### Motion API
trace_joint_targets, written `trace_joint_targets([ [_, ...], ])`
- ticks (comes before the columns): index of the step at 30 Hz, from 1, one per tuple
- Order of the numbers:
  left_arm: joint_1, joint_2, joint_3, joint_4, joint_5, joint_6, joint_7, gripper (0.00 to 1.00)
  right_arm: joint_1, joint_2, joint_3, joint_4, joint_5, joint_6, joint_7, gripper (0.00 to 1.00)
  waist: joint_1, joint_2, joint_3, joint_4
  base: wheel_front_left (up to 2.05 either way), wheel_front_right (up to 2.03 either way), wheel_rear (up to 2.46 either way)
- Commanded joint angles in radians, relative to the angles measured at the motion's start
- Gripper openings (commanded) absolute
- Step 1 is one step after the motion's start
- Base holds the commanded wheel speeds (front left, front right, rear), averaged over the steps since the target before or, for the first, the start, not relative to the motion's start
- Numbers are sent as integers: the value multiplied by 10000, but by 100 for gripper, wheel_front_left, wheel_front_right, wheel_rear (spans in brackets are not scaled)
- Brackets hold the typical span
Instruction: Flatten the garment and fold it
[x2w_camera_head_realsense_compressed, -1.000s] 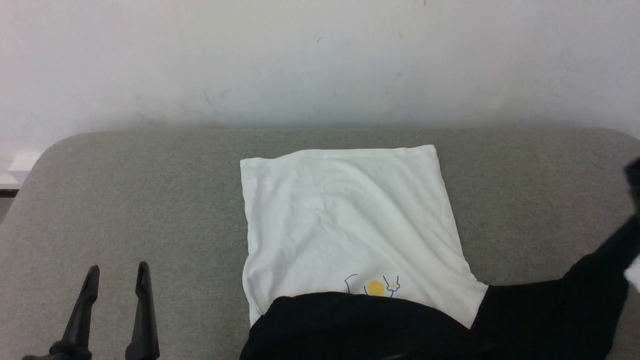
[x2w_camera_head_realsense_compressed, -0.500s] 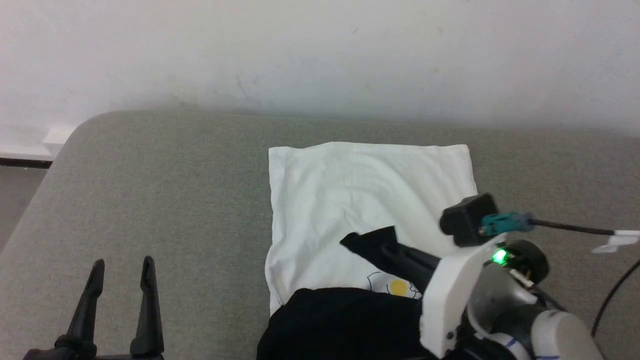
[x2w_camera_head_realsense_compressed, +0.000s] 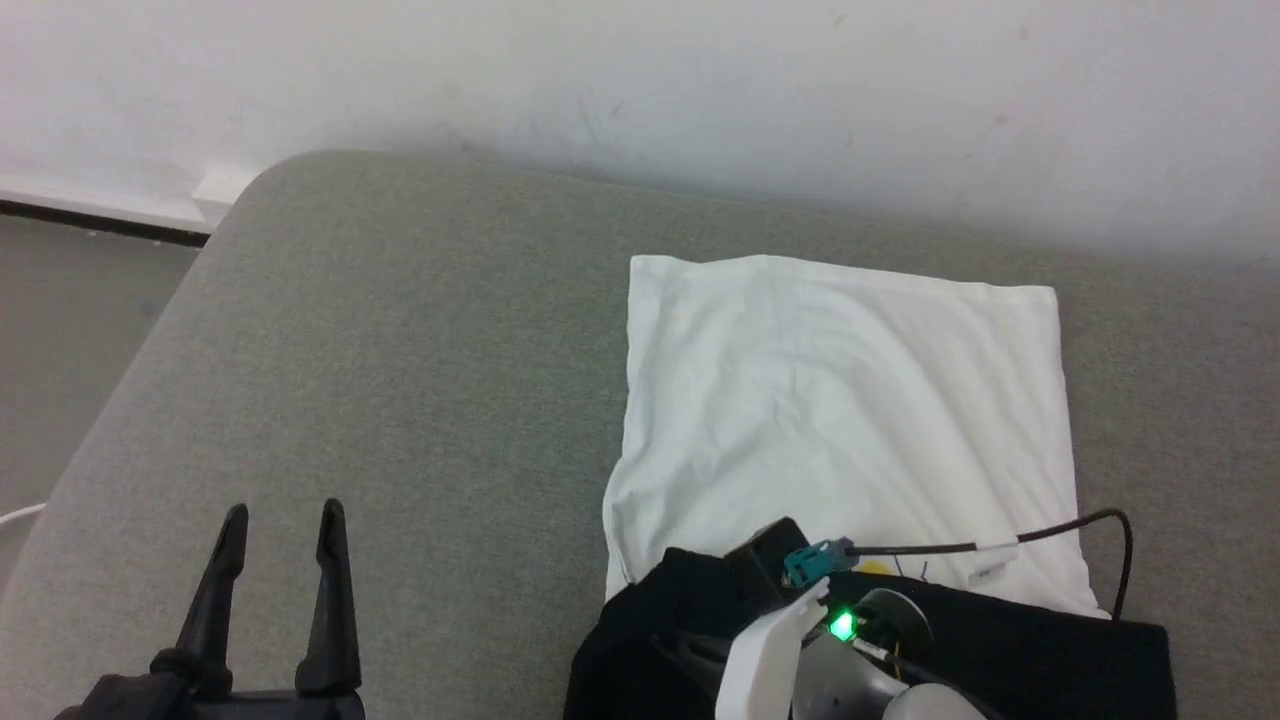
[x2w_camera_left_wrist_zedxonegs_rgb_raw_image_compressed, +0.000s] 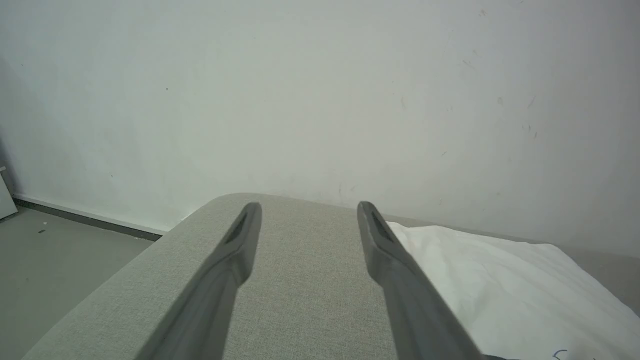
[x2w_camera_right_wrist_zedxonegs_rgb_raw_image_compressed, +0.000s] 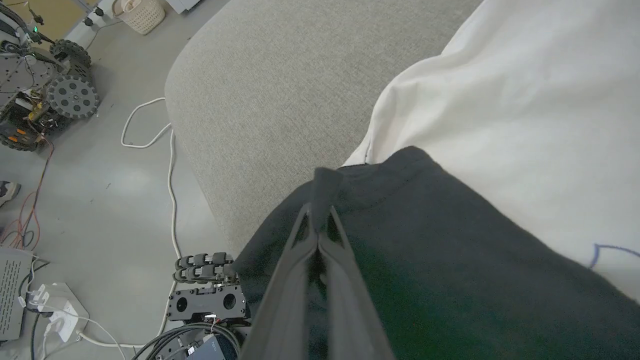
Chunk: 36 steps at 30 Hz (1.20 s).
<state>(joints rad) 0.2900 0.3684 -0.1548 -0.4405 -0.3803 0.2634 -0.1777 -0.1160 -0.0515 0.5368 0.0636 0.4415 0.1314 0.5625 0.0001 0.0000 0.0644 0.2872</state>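
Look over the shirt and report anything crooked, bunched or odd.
The shirt is not flat: its black sleeve is drawn smoothly across the near end of the white body, pinched between the right gripper's shut fingers. The white part is creased. Nothing looks torn or spilled.

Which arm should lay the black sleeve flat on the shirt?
Right. The right gripper is shut on the sleeve at the near edge of the shirt; the left gripper hangs open over bare cushion.

Dark tapered fingers (x2w_camera_head_realsense_compressed: 215, 590), white wrist shell (x2w_camera_head_realsense_compressed: 765, 660)
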Motion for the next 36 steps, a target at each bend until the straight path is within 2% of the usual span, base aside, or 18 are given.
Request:
trace_joint_targets([
  [1, -160, -46, -22, 55, -58, -60, -67, 100, -65, 11, 106, 269, 21, -7, -177, 0, -1, 0, 146, 356, 0, 0, 0],
  [4, -136, -71, -64, 105, -38, -30, -80, 100, -108, 11, 184, 1019, -4, -7, -643, 3, -1, 0, 108, 434, 0, 0, 0],
  [6, -110, -80, -83, 117, -29, -3, -75, 100, -194, 11, 196, 1404, -72, -7, -973, 48, -1, 0, 88, 429, 0, 0, 0],
  [7, -104, -87, -89, 116, -33, 10, -66, 100, -255, 12, 236, 1523, -83, -7, -1142, 100, -1, 0, 85, 391, 0, 0, 0],
  [11, -101, -51, -97, 37, -8, 40, -22, 100, -522, 12, 314, 1476, 413, -7, -1395, 100, -1, 0, 86, 59, 0, 0, 0],
  [15, -165, -36, -145, -126, 39, 66, 27, 100, -740, 12, -386, 659, 716, -7, -1623, 100, -1, 0, 102, -364, 0, 0, 0],
  [18, -237, -36, -174, -226, 41, 74, 66, 100, -670, 12, -1586, -274, 512, -7, -1866, 100, -1, 0, 101, -718, 0, 0, 0],
  [25, -393, -69, -347, -288, 91, 56, 102, 100, 277, 12, -5358, -2878, -1273, -7, -2543, 100, -1, 0, 167, -1469, 0, 0, 0],
  [29, -418, -107, -408, -157, 121, 65, 27, 100, 1178, 12, -7280, -3864, -2001, -7, -3155, 100, -1, 0, 162, -1759, 0, 0, 0],
  [32, -261, 76, -501, 157, 391, 56, 9, 100, 2005, 12, -8059, -4195, -2476, -7, -3707, 100, -1, 0, 130, -1919, 0, 0, 0],
  [36, 60, 103, -596, 421, 511, 115, -64, 100, 3042, 12, -8533, -4030, -2216, -7, -4339, 100, -1, 0, 125, -2124, 0, 0, 0],
])
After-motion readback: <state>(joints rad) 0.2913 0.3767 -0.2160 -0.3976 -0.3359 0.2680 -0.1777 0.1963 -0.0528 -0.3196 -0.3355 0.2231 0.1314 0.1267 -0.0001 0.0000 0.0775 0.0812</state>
